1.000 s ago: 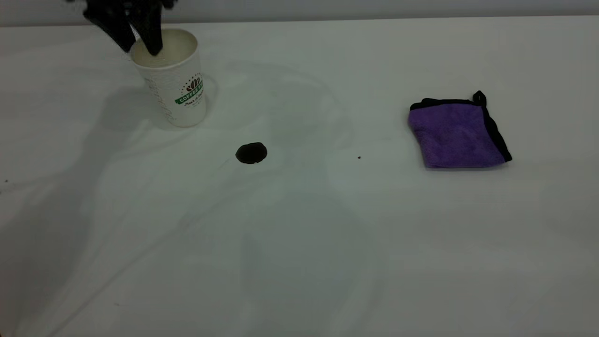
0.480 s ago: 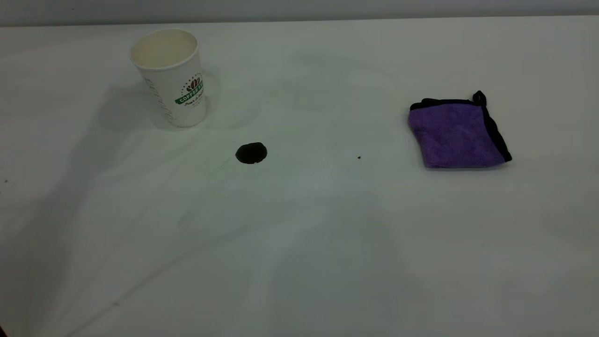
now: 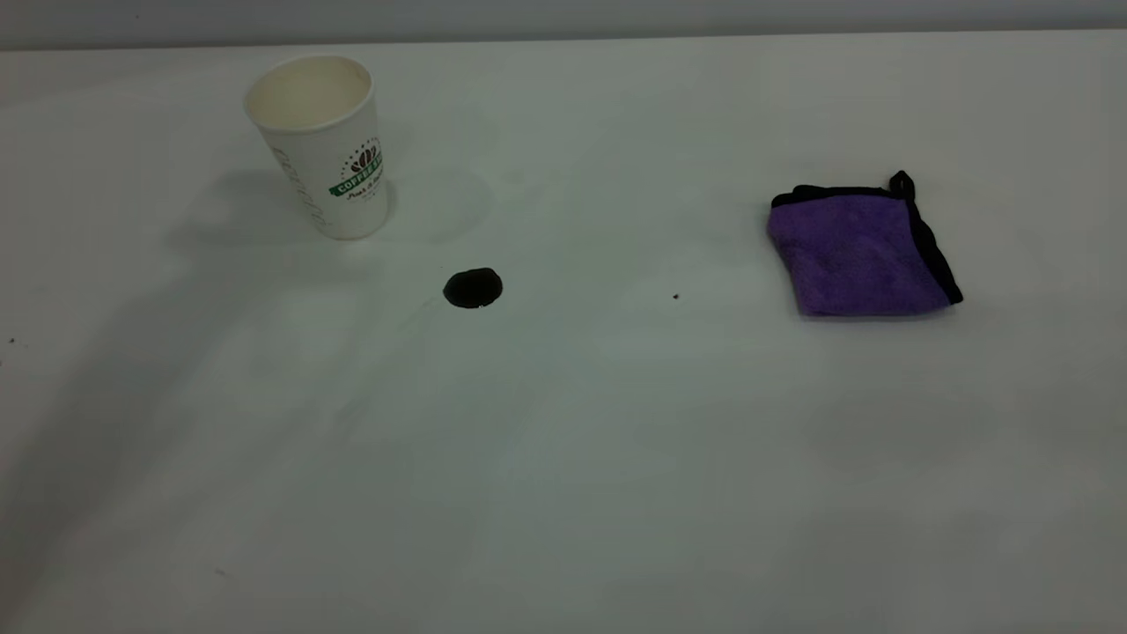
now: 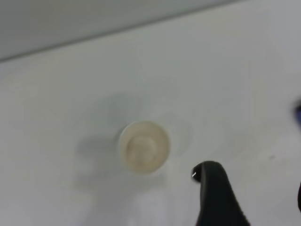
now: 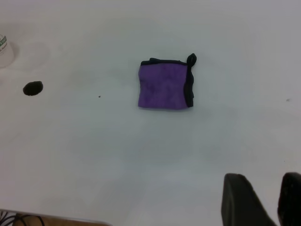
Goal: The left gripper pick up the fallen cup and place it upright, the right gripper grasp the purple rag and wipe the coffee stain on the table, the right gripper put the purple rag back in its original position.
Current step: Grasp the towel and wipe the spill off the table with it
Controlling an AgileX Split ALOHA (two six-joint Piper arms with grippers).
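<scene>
The white paper cup [image 3: 324, 150] stands upright at the table's [image 3: 563, 493] far left, mouth up, with nothing touching it. In the left wrist view the cup [image 4: 143, 147] is seen from above, well below my left gripper [image 4: 254, 188], which is open and holds nothing. The coffee stain [image 3: 473, 288] is a dark round blot just right of and nearer than the cup. The purple rag [image 3: 858, 251] lies folded flat at the right. In the right wrist view my right gripper [image 5: 263, 178] hangs high and nearer than the rag [image 5: 164, 85], fingers apart and empty. The stain [image 5: 33, 88] shows there too.
A tiny dark speck [image 3: 675, 297] lies between stain and rag. The table's far edge [image 3: 563, 37] meets a grey wall. Neither arm shows in the exterior view. A wooden strip and cables [image 5: 28, 220] show at the table's near edge.
The left gripper, at the cup's rim a second ago, has let go and risen out of the exterior view. The cup stays upright in place. Shadows on the table have shifted.
</scene>
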